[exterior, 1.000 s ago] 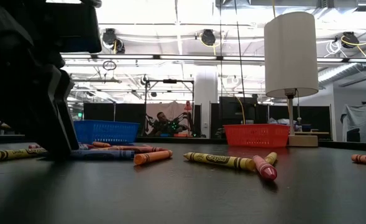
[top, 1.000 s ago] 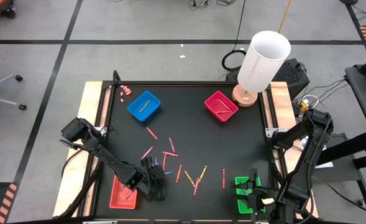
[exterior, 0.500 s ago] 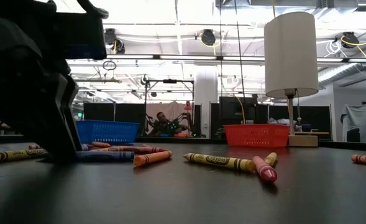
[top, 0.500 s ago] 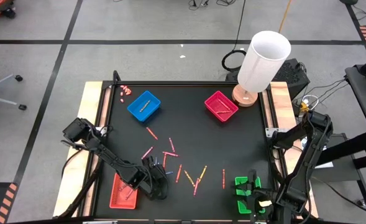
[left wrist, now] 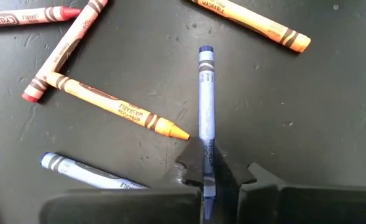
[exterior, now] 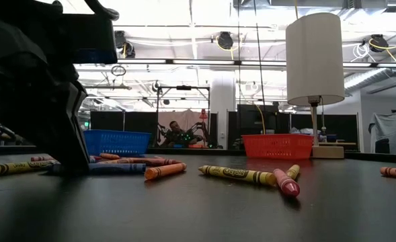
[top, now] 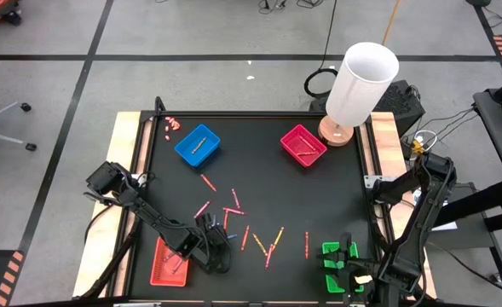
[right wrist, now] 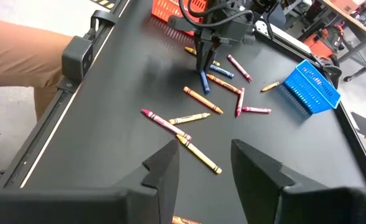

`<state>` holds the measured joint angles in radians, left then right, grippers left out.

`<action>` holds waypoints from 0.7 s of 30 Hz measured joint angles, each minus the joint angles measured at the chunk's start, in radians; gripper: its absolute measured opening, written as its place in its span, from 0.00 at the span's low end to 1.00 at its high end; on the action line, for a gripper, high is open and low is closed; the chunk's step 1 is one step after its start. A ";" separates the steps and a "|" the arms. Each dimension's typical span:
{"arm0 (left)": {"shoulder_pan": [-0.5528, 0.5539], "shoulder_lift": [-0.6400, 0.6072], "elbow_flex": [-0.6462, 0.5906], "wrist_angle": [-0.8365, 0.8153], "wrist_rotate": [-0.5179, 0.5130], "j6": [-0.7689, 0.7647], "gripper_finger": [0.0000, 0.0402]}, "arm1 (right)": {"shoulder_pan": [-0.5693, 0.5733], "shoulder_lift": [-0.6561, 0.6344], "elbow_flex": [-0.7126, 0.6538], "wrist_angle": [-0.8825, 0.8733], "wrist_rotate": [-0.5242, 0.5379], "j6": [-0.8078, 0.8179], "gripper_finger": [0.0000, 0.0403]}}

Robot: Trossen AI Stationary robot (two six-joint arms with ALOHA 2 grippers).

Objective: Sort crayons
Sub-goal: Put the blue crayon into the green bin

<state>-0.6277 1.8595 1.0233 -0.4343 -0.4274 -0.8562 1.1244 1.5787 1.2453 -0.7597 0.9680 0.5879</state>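
Observation:
Crayons in red, orange, yellow, pink and blue lie scattered on the black table (top: 336,196) near its front middle (top: 263,243). My left gripper (left wrist: 209,173) stands among them at the front left (top: 210,243), pointing steeply down and shut on a blue crayon (left wrist: 206,99). The right wrist view also shows that blue crayon (right wrist: 204,81) under the left gripper (right wrist: 205,59). My right gripper (right wrist: 204,168) hangs open and holds nothing, above the green tray (top: 334,252) at the front right. My left gripper pinches the blue crayon between its two fingers, close to the crayon's near end (left wrist: 207,155). The fingers (left wrist: 189,167) come from above at a slant and lie across the crayon. The crayon lies flat on the table, its long part (exterior: 113,168) reaching out beyond the fingers.
A red tray (top: 169,263) sits left of my left gripper. A blue tray (top: 198,145) and a magenta tray (top: 303,145) sit toward the far edge. A white lamp (top: 361,85) stands at the far right corner. Tiny pink bits (top: 172,125) lie at the far left.
My left gripper has shut on the blue crayon and has moved a little to the right and down. The crayon still lies on the table.

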 joint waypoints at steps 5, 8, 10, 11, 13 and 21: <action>0.001 0.000 0.004 -0.005 0.018 0.000 0.02 | -0.002 0.000 0.000 0.000 0.001 -0.002 0.32; 0.002 0.002 0.028 -0.030 0.031 0.019 0.02 | -0.010 0.000 0.000 0.000 0.002 -0.001 0.32; 0.003 0.005 0.046 -0.041 0.039 0.045 0.02 | -0.018 0.002 0.000 0.002 0.002 0.000 0.32; 0.003 0.006 0.056 -0.043 0.043 0.060 0.02 | -0.022 0.004 0.000 0.004 0.004 0.000 0.32; 0.006 0.006 0.081 -0.035 0.059 0.086 0.02 | -0.031 0.015 0.000 0.006 0.004 0.001 0.32; 0.024 0.005 0.147 -0.031 0.063 0.138 0.02 | -0.089 0.071 0.000 0.022 0.007 -0.033 0.32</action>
<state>-0.6036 1.8641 1.1700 -0.4649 -0.3641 -0.7180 1.0352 1.6497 1.2453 -0.7382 0.9746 0.5546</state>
